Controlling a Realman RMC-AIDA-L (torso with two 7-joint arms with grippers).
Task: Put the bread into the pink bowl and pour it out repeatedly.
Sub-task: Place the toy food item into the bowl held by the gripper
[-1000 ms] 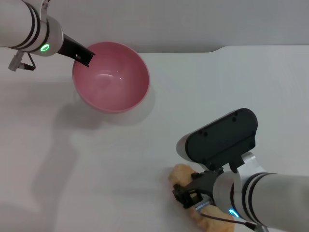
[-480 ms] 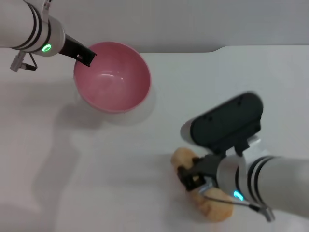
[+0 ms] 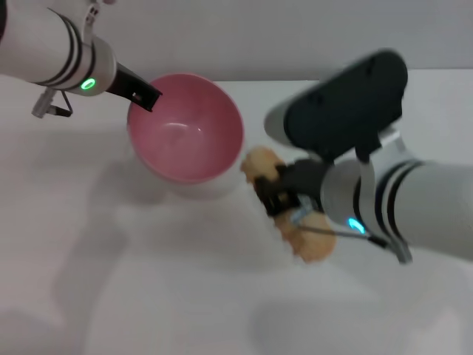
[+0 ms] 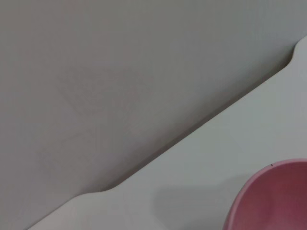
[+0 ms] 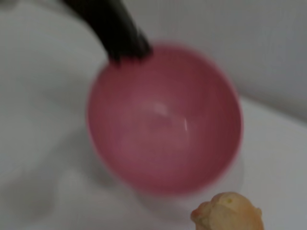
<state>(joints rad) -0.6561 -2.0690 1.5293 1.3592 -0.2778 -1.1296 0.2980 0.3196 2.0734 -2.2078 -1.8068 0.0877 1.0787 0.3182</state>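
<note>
while my right gripper (image 3: 277, 194) carries the bread (image 3: 284, 207) pinched at its middle, lifted just beside the pink bowl (image 3: 186, 137), whose rim the left gripper (image 3: 145, 96) pinches, i log the bowl as empty: drop-in and pour-out remain.

Counted: bowl (image 3: 186, 137), 1, pink. Bread (image 3: 260, 168), 1 loaf. Grippers, 2: left gripper (image 3: 146, 97), right gripper (image 3: 275, 194). Table (image 3: 148, 281), 1, white. Nothing else was tallied.
</note>
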